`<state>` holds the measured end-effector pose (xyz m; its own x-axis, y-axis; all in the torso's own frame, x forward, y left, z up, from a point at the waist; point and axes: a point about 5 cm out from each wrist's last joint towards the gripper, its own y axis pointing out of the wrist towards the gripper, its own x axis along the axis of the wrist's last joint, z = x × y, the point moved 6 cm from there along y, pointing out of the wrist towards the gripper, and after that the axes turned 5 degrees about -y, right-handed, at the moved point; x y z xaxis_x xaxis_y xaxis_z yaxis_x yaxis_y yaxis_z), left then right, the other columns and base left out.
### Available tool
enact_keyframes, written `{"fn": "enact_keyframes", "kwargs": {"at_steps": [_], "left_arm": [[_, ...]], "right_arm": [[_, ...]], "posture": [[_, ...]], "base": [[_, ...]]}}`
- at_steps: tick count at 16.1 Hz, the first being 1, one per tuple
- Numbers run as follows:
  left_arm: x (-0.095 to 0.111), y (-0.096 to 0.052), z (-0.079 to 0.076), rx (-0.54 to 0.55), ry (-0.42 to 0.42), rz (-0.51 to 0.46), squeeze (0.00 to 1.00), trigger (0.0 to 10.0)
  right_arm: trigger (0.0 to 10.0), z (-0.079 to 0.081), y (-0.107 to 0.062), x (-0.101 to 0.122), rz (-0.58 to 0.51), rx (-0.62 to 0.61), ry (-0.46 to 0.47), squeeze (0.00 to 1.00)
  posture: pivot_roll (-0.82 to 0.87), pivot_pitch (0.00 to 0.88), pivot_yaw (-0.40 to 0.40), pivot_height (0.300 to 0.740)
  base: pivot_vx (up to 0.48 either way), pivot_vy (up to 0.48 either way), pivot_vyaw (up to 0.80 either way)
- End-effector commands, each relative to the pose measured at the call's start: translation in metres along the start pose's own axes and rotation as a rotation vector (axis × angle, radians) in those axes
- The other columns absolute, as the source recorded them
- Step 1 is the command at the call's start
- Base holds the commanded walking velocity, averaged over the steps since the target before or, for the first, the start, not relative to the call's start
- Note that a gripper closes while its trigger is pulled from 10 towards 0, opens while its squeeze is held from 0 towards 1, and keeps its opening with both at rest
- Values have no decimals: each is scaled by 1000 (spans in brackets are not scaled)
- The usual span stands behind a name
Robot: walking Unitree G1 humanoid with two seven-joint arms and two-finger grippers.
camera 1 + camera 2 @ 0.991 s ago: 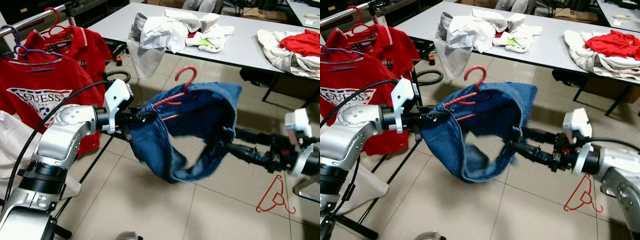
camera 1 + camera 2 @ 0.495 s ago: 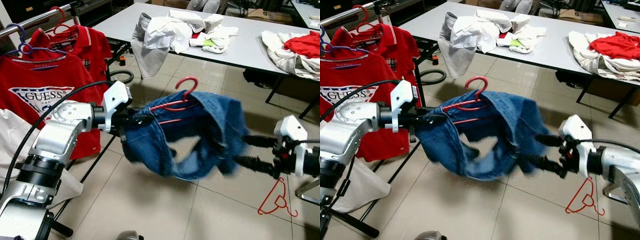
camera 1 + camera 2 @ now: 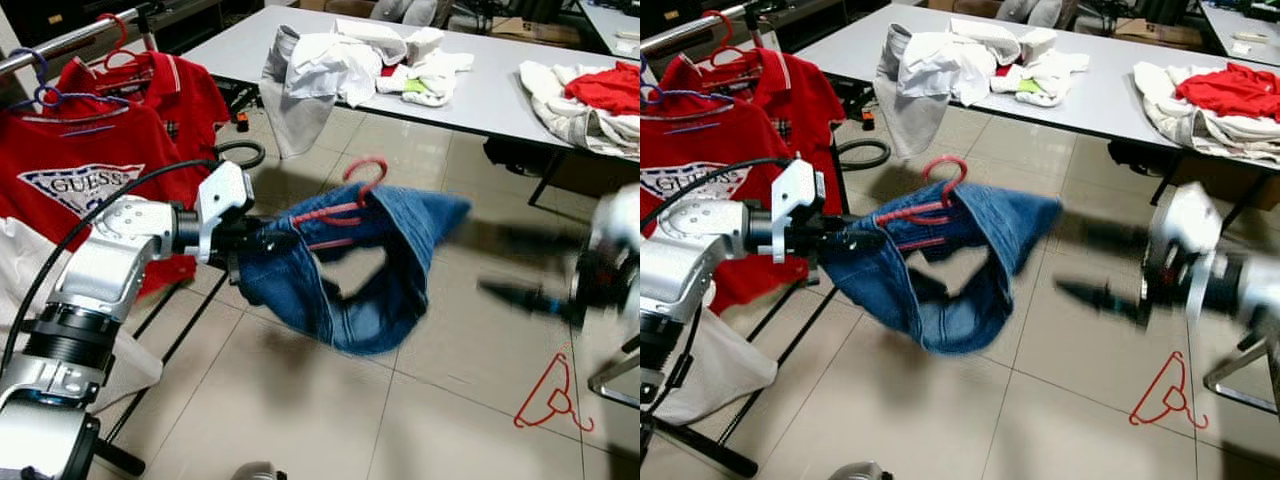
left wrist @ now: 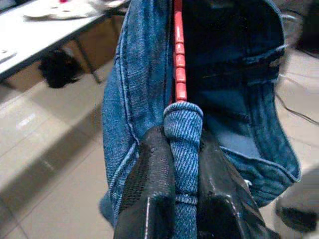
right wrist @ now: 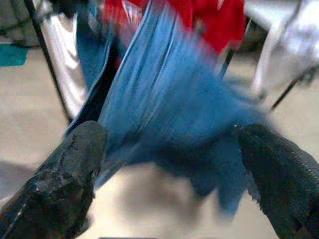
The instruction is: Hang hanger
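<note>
Left eye view, tiled floor [image 3: 300, 420], grey table [image 3: 500, 85]

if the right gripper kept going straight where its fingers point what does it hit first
Most likely the blue jeans hanging from the left gripper. The right gripper is open and aimed at them, with only air between. Depth is blurred, so it could just skim the loose end and go on toward the red shirts.

Blue denim on a red hanger

Left gripper's [image 4: 174, 164] black fingers clamp blue jeans [image 3: 370, 270] on a red hanger [image 3: 345, 195]; beyond them, red shirts [image 3: 95, 165], one with white lettering.
</note>
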<state>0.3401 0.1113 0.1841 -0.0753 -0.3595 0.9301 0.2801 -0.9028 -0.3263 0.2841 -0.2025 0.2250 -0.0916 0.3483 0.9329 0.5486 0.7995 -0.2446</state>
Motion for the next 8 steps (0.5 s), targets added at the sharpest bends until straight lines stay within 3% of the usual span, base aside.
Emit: {"fn": "enact_keyframes", "kwargs": {"at_steps": [1,2,3,4,5,8], "left_arm": [[13,0,-5,-53,62,-5,0,0],[14,2,-9,-84,74,0,0,0],[15,3,-12,-103,86,4,0,0],[17,5,-14,-120,102,10,0,0],[19,8,-21,-164,136,28,0,0],[27,11,-28,-221,163,23,0,0]], "right_arm": [[10000,2,5,10,-15,24,-63,1000],[10000,5,14,14,-12,59,-98,1000],[10000,9,22,15,-4,93,-118,867],[10000,14,29,15,5,124,-141,255],[10000,18,44,17,7,178,-160,0],[10000,37,56,18,7,351,-162,0]], "posture": [[44,14,-6,740],[43,13,-8,740],[43,14,-8,740],[42,14,-9,740],[42,13,-13,740],[49,6,-33,740]], "base": [[0,0,0],[0,0,0],[0,0,0],[0,0,0],[0,0,0],[0,0,0]]}}
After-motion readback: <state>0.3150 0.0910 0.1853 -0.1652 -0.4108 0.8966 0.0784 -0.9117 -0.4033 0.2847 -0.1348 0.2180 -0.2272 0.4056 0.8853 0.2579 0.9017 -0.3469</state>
